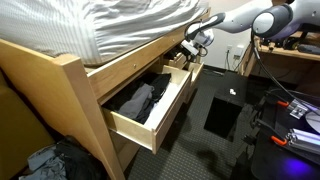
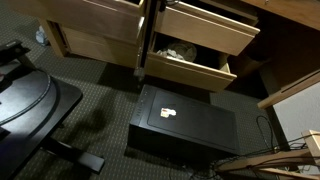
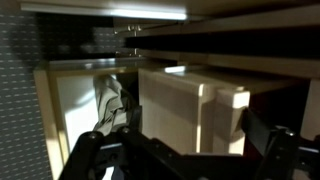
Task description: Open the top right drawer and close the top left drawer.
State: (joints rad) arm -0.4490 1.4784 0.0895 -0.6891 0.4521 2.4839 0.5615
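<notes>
Clothes [image 1: 140,100] lie in the pulled-out top left drawer [image 1: 137,131]; gripper [image 1: 192,43] spread wide by top right drawer [image 1: 182,66].

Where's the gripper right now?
In an exterior view the gripper sits upper right, just under the mattress, by the top right drawer, beyond the open top left drawer of dark clothes.

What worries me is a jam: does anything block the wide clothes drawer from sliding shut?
Nothing visible does. The top left drawer stands pulled out, its dark clothes seemingly below the rim. The black box sits on the floor beyond its front, outside the closing path. The gripper is at the top right drawer.
</notes>
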